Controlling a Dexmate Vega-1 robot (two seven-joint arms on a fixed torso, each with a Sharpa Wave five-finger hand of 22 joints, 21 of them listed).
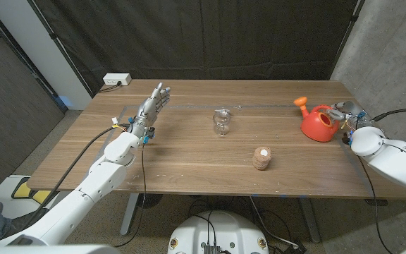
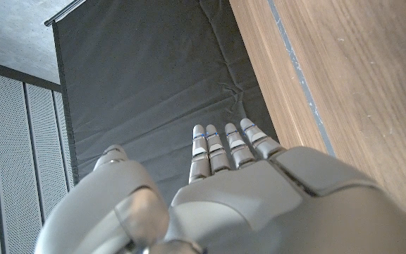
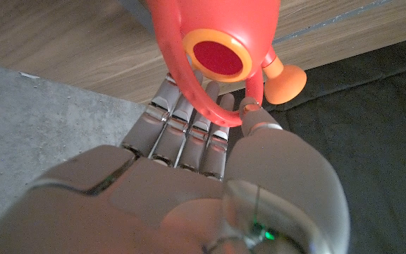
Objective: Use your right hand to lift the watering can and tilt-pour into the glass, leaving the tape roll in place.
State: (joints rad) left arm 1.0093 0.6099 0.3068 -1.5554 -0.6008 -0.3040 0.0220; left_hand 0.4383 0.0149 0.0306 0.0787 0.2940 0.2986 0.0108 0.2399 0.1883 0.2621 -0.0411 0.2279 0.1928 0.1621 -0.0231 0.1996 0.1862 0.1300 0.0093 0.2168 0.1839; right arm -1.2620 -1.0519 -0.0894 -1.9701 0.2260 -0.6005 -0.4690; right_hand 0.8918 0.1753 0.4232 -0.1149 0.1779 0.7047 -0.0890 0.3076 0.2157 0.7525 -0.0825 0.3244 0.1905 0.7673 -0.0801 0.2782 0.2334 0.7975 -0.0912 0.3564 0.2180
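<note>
The red watering can (image 1: 318, 125) stands on the table's right side, its orange spout (image 1: 301, 103) pointing to the far left. My right hand (image 1: 345, 117) is right beside it. In the right wrist view my right hand (image 3: 189, 183) has its straight fingers (image 3: 182, 123) reaching under the can's (image 3: 217, 28) loop handle, with the thumb tip touching the handle. The clear glass (image 1: 221, 123) stands upright mid-table. The brown tape roll (image 1: 261, 158) sits nearer the front, between glass and can. My left hand (image 1: 150, 109) is held off the table at the left, fingers straight and empty.
A white power strip (image 1: 116, 80) lies at the wooden table's (image 1: 189, 166) far left corner. A black curtain hangs behind the table. In the left wrist view my left hand (image 2: 245, 197) points at the curtain past the table edge (image 2: 273, 63).
</note>
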